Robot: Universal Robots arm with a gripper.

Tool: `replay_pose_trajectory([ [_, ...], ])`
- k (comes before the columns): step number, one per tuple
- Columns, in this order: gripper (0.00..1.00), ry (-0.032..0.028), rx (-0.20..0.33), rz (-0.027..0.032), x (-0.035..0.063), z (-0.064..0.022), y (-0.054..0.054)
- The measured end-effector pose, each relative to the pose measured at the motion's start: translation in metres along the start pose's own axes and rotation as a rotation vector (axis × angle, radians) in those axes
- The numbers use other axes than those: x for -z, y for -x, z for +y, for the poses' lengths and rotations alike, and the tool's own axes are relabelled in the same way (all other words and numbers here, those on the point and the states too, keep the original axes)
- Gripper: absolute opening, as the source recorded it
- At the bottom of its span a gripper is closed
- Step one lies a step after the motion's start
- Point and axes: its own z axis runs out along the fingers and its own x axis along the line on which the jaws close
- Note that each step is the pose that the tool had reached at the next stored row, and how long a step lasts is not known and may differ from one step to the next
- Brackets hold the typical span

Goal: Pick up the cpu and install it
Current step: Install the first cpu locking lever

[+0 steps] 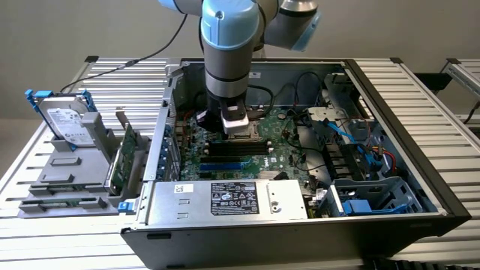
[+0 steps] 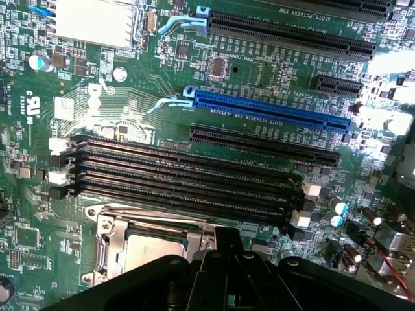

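The small flat dull-silver square cpu [image 2: 150, 249] lies in its metal-framed socket beside the 4 long black memory slots [image 2: 188, 181] (green motherboard); the closed jaws of the gripper [image 1: 235, 130] hover just above it.

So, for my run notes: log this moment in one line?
gripper: shut | over socket | chip in socket | drive on rack

My exterior view looks down from above and in front onto the open computer case [image 1: 300, 169] on the slatted table [image 1: 435, 101]. My wrist view faces down, close over the motherboard [image 2: 130, 84]. Both share the black memory slots [image 1: 238, 148] [image 2: 188, 178] and CPU socket [image 2: 146, 243].
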Motion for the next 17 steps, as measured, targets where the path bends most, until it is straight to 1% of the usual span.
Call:
replay_pose_trajectory([
  [5, 0.11, 0.0003, 0.000, -0.0003, 0.0096, -0.0019, 0.000],
  [9, 0.11, 0.0004, 0.000, -0.0004, 0.0192, -0.0038, 0.000],
  [13, 0.11, 0.0004, 0.000, -0.0003, 0.0271, -0.0051, -0.003],
  [17, 0.11, 0.0003, 0.000, -0.0004, 0.0429, -0.0078, -0.005],
])
